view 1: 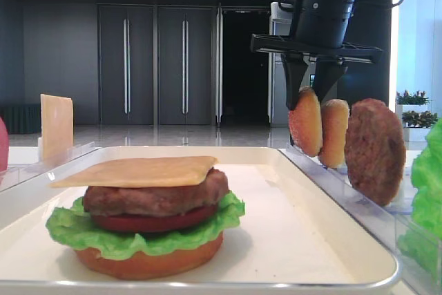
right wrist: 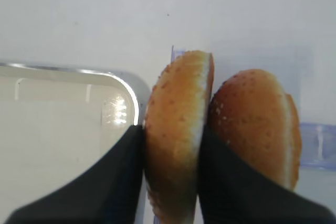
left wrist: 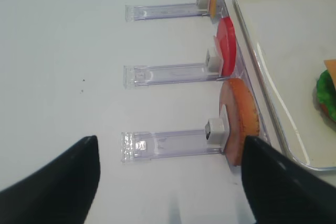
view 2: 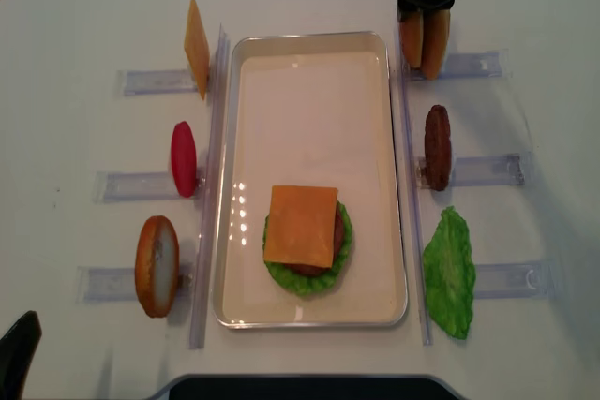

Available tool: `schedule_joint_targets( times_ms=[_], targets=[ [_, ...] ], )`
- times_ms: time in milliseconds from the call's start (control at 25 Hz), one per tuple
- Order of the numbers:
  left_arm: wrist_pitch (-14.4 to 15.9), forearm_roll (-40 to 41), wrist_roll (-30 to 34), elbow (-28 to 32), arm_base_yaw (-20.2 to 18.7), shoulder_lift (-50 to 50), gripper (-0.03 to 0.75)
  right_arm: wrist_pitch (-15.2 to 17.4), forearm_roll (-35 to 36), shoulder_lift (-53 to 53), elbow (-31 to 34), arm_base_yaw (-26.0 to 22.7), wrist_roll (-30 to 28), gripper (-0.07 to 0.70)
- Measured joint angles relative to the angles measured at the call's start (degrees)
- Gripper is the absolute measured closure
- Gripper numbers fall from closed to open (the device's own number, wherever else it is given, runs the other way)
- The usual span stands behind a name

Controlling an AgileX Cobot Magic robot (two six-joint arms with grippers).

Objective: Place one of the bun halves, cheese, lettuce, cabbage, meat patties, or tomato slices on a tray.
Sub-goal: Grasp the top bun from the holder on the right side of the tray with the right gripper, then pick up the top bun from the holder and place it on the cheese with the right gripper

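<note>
Second bun against gripped bun

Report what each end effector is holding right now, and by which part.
The right end effector is shut on the bun top nearest the tray, its fingers pressing the domed crust and the flat cut face. The left end effector is open, holding nothing.

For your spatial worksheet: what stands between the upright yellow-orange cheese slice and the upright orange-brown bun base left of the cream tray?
A round red tomato slice, upright in its clear rack; the overhead view shows it.
</note>
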State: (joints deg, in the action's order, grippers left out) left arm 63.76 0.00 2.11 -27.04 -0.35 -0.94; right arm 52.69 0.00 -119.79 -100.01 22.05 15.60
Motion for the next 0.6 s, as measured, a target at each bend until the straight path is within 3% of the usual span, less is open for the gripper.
schedule_joint_targets(
  times_ms=[600],
  targets=[
    [0.00,0.00,0.00,0.00,0.00,0.00,0.073,2.81,4.55,3.60,0.00,0.00,0.10,0.390]
  ],
)
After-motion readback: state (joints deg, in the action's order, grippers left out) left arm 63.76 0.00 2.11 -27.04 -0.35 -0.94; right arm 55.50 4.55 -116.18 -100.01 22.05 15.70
